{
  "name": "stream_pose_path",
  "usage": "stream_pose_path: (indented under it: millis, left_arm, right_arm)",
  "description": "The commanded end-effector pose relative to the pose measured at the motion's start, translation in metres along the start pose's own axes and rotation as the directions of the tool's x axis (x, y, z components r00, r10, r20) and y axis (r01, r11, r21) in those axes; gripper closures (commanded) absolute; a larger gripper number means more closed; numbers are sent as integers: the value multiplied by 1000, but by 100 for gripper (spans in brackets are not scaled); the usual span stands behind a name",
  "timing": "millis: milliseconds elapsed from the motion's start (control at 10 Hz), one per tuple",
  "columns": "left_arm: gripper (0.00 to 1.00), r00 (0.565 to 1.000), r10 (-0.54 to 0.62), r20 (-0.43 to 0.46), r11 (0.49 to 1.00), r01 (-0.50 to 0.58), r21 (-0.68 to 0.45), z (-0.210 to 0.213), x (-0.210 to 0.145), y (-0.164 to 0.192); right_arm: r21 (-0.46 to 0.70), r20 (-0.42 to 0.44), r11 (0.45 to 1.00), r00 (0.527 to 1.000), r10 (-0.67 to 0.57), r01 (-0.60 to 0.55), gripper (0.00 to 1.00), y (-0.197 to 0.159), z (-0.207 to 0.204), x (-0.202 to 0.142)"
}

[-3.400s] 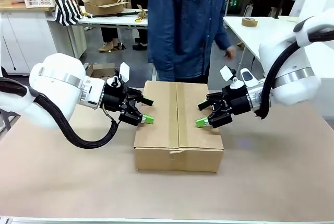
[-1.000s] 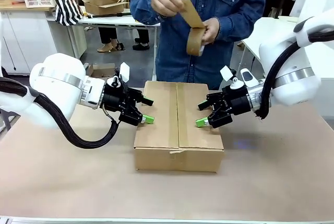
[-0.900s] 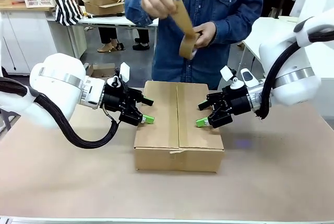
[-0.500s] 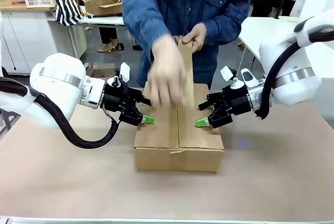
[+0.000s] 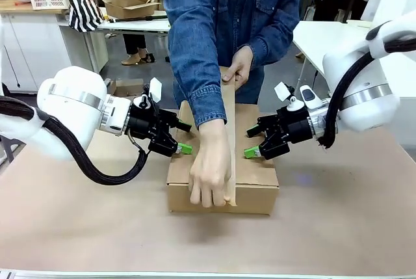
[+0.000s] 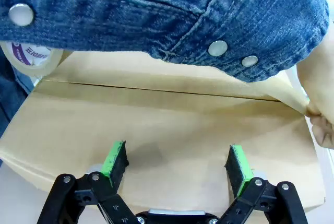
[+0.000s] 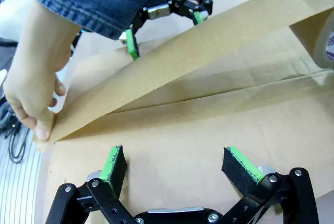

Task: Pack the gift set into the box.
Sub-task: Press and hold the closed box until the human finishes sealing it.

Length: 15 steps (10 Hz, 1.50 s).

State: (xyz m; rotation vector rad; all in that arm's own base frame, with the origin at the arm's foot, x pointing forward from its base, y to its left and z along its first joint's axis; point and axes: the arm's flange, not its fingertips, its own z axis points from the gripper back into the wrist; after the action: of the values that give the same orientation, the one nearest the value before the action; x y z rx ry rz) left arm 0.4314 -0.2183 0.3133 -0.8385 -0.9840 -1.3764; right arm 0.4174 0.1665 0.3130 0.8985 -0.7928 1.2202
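Box (image 5: 250, 168) sits mid-table (image 5: 338, 227), flaps shut. Left gripper (image 5: 180, 137) at box's left edge, right gripper (image 5: 252, 141) on its right flap top; both w/ fingers spread, pinching nothing. Person's hand (image 5: 211, 168) presses brown tape strip (image 5: 229, 129) down box's near edge along centre seam; other hand (image 5: 239, 67) holds roll behind box.

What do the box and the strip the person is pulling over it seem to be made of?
The box: brown corrugated cardboard by its look, matte, with folded flaps meeting at a centre seam. The strip: probably brown paper packing tape, matte and thin, running off a roll.
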Motion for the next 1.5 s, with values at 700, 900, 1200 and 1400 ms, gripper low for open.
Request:
stream_pose_path:
  millis: [700, 900, 1200, 1400]
  left_arm:
    - [0, 1000, -1, -1, 1000, 1, 2, 0, -1, 0]
    - [0, 1000, -1, -1, 1000, 1, 2, 0, -1, 0]
    - [0, 1000, -1, -1, 1000, 1, 2, 0, -1, 0]
    - [0, 1000, -1, -1, 1000, 1, 2, 0, -1, 0]
  right_arm:
    - [-4, -12, 1000, 1000, -4, 4, 0, 4, 1, -4]
    - [-4, -12, 1000, 1000, -4, 4, 0, 4, 1, -4]
    - [-4, -12, 1000, 1000, -4, 4, 0, 4, 1, -4]
    - [-4, -12, 1000, 1000, -4, 4, 0, 4, 1, -4]
